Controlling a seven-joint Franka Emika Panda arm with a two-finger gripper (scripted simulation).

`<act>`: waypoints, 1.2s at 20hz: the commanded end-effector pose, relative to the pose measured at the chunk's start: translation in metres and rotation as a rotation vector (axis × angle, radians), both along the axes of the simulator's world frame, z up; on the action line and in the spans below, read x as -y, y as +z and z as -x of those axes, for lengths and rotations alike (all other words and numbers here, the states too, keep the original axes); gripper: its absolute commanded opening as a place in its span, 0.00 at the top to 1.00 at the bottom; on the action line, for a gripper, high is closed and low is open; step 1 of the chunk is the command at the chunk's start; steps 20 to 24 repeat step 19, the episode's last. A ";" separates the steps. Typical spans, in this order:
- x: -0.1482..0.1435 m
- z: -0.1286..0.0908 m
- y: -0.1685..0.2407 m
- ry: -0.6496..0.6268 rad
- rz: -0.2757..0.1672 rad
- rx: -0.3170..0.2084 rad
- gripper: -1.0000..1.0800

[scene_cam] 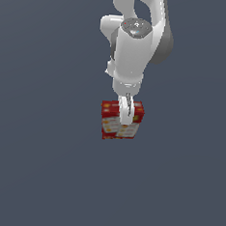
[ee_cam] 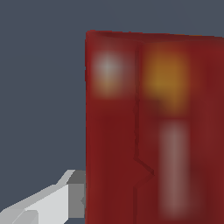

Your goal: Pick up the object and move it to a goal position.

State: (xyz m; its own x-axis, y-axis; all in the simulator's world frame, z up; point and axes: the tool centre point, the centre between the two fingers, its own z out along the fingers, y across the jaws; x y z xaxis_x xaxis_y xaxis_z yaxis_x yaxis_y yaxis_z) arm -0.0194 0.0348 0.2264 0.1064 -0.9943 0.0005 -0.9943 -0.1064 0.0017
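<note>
Item: gripper [scene_cam: 125,112], jaws clamped on the red box [scene_cam: 131,128] near its top edge. Box hung directly below the wrist, at 6 o'clock. Judged light, rigid, smooth-sided; best held across the narrow faces.

1. Setting: a simulated test scene, not a furnished room. Both views are flat computer renders with smooth, uniform shading.
2. Background [scene_cam: 32,175]: one even slate-grey field fills the exterior view edge to edge. No horizon or seam shows in it, so floor and wall cannot be told apart.
3. Contents: a glossy white robot arm [scene_cam: 132,49] with plain, untextured surfaces, its gripper [scene_cam: 126,111] at a small red printed box [scene_cam: 136,122].
4. The wrist view shows the same grey behind the box [ee_cam: 153,131], whose print is blurred at close range.
5. Kind of place: a bare simulator workspace.
</note>
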 end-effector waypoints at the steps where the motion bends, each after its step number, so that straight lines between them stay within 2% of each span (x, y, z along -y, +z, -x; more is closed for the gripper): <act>1: -0.009 0.007 0.018 0.001 0.000 0.002 1.00; 12: -0.046 0.039 0.091 0.000 0.001 0.002 1.00; 24: -0.054 0.043 0.104 0.001 0.000 0.002 1.00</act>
